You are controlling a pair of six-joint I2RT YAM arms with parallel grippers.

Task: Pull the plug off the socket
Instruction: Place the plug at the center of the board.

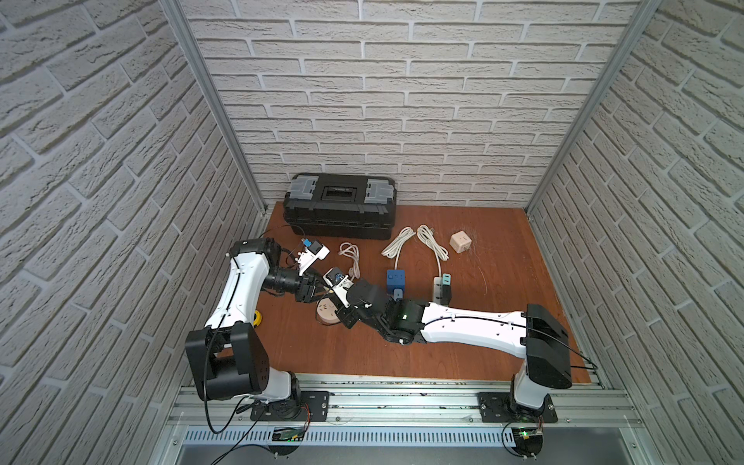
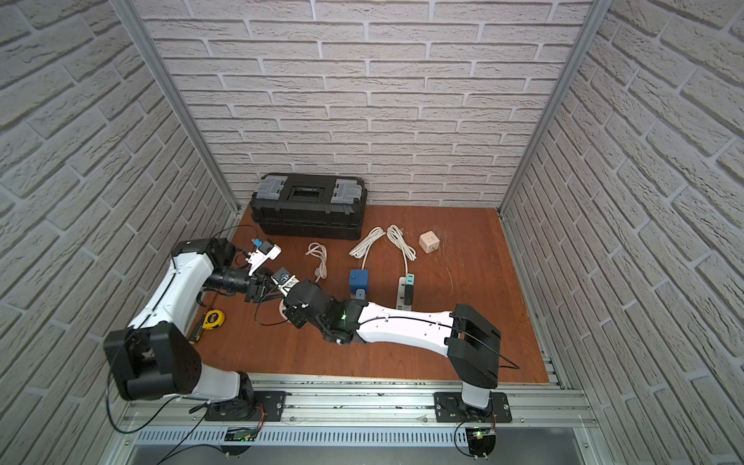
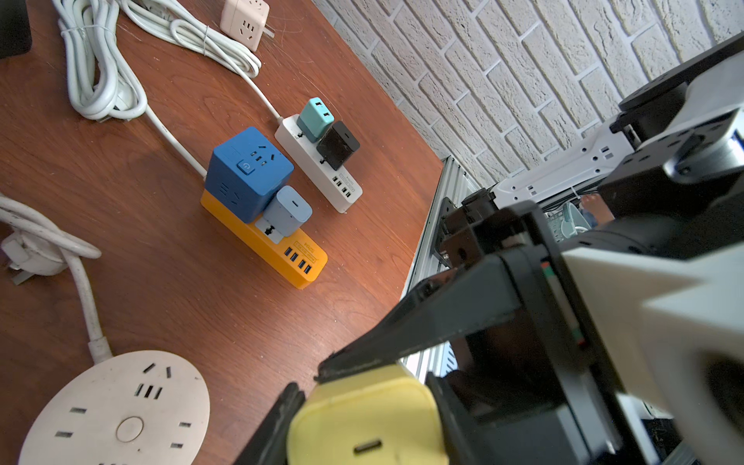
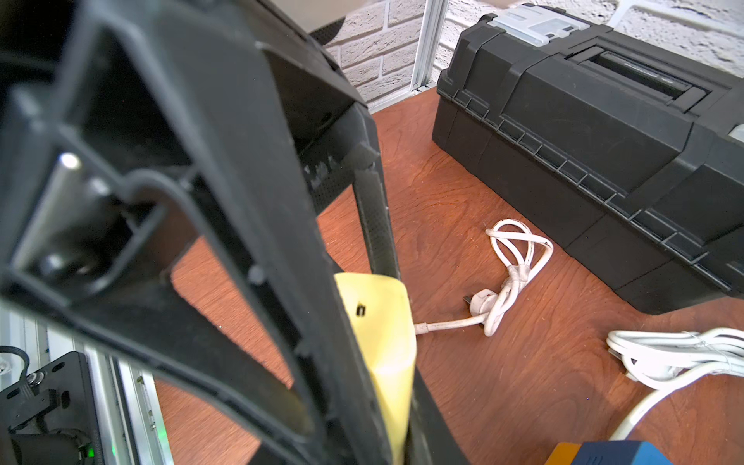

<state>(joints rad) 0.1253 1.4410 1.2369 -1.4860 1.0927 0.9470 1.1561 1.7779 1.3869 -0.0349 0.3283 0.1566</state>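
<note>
A yellow plug [image 3: 362, 422] hangs in the air between both grippers, clear of the round beige socket [image 3: 112, 406] lying on the wooden floor beside it. My left gripper [image 3: 362, 426] is shut on the plug's two sides. From the opposite direction my right gripper [image 4: 396, 422] pinches the same plug [image 4: 378, 322], and one of its fingers [image 3: 402, 334] lies flat on the plug's upper face. In a top view the two grippers meet over the socket [image 1: 325, 317], left gripper [image 1: 320, 288] and right gripper [image 1: 335, 298]. The socket's slots are empty.
A black toolbox [image 1: 340, 205] stands at the back wall. A blue cube socket on an orange strip [image 3: 249, 173] and a white strip with teal and black adapters [image 3: 318, 165] lie to the right, near coiled white cables [image 1: 414, 241] and a beige cube [image 1: 460, 241]; a tape measure [image 2: 212, 319] lies on the left.
</note>
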